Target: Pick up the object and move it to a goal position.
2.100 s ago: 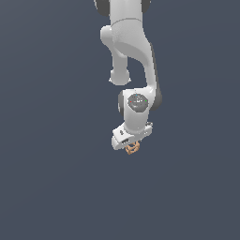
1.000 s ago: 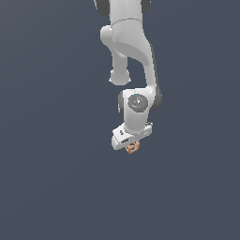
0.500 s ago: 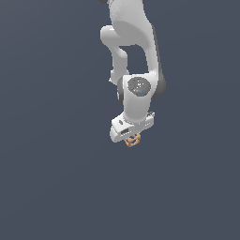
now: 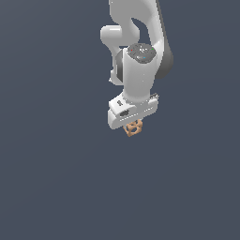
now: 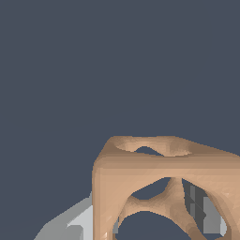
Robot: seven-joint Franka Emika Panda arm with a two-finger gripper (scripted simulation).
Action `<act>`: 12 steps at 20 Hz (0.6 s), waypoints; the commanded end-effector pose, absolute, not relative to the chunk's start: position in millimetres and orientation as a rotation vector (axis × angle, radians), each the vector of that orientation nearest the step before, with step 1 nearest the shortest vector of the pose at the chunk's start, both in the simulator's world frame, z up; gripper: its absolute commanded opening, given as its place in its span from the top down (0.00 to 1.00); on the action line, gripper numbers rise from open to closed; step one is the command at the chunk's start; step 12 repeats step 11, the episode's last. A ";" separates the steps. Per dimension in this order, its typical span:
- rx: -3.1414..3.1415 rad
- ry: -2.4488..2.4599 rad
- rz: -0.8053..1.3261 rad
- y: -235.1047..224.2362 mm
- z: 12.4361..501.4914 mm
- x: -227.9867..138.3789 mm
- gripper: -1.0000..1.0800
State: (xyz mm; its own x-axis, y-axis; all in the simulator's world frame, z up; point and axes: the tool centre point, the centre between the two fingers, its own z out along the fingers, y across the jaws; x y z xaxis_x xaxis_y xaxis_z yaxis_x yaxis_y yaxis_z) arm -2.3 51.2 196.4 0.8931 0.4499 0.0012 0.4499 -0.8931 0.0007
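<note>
The object is a tiny orange-tan lattice cube (image 4: 134, 128) with holes through it. It sits right under the white gripper (image 4: 133, 125) in the exterior view, between the fingers, which are mostly hidden by the hand. In the wrist view the cube (image 5: 140, 178) fills the lower right of the frame close up, with grey fingers (image 5: 206, 215) showing through and beside it. The gripper is shut on the cube and holds it above the plain grey ground.
The white arm (image 4: 136, 47) reaches down from above in the exterior view. Only flat dark grey-blue ground (image 4: 56, 178) surrounds it. No goal marker shows.
The arm has risen and the hand has lifted with the cube in it; the wrist has swung slightly toward the exterior view's right.
</note>
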 end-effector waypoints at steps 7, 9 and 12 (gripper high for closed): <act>3.056 0.727 0.000 49.7 231.6 -4.5 1.00; 3.057 0.726 0.000 49.2 232.7 -3.9 1.00; 3.057 0.726 0.000 49.3 232.1 -3.5 1.00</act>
